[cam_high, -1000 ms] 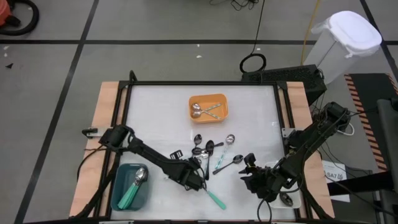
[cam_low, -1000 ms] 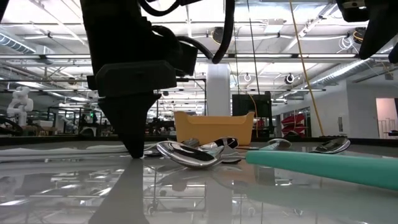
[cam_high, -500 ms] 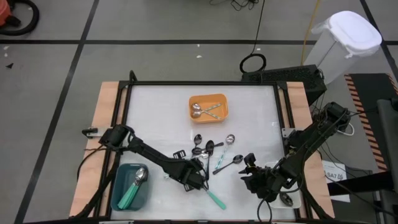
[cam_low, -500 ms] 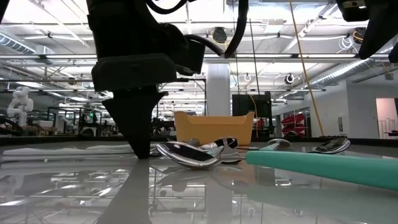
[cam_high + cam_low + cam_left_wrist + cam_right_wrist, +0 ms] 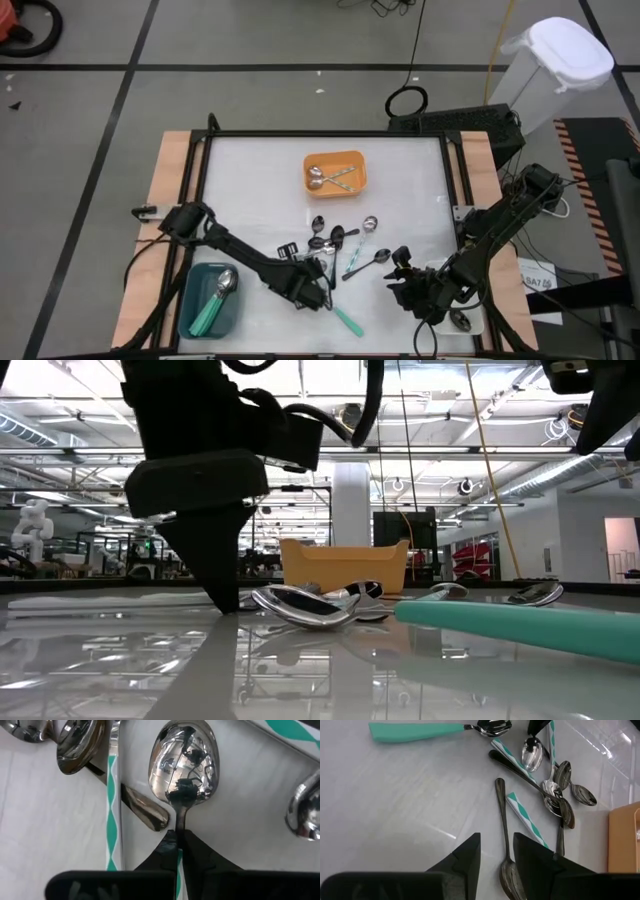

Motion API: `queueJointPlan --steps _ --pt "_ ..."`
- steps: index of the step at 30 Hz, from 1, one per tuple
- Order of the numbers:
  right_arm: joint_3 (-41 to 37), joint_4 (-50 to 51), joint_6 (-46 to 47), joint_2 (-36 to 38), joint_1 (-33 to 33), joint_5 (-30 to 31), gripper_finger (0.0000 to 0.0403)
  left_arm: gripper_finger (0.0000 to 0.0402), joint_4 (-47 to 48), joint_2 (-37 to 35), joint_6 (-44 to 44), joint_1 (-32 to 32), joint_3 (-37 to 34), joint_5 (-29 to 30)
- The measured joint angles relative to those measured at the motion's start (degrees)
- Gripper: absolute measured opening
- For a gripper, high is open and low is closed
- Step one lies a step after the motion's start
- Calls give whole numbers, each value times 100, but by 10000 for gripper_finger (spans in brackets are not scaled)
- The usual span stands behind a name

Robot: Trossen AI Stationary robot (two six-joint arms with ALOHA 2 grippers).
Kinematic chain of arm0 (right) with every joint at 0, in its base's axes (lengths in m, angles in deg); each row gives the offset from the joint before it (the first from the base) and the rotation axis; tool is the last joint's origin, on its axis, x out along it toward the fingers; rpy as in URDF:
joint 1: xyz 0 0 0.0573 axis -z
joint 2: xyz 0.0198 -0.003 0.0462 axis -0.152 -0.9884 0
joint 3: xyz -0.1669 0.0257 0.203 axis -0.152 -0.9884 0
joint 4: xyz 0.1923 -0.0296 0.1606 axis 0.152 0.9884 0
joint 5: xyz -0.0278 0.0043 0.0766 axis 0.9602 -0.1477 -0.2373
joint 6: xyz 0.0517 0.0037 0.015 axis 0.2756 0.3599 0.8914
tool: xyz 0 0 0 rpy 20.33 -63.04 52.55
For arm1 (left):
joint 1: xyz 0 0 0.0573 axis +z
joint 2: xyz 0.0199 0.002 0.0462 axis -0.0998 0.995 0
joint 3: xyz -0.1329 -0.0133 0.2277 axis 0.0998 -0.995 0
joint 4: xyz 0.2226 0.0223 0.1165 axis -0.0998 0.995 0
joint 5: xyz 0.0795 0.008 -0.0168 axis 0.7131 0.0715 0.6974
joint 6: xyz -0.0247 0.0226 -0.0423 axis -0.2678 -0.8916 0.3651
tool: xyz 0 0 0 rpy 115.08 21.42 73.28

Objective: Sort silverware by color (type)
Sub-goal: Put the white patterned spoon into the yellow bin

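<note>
The left claw [image 5: 318,296] is clenched on the neck of a teal-handled spoon [image 5: 184,766], which lies on the white surface [image 5: 250,180] at the near edge of the spoon pile [image 5: 340,245]; its bowl faces up just ahead of the fingertips [image 5: 167,842]. Another teal-handled spoon [image 5: 345,318] lies just nearer than the pile. The right claw [image 5: 402,272] hangs right of the pile, gripping nothing, its fingers apart. The teal tray [image 5: 198,283], left of the pile, holds spoons. Beyond the pile, the orange tray [image 5: 336,158] holds silver spoons [image 5: 328,177].
</note>
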Motion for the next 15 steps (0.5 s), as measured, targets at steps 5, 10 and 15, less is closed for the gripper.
queueJointPlan --steps 5,10,15 --pt "0 -4 -2 0 0 0 109 4 1 -234 46 -220 0 54" --pt "0 -4 -2 0 0 0 109 4 -47 -299 -44 -399 19 391" --pt "0 -57 -39 0 0 2 109 4 39 -306 -411 -560 521 1027"
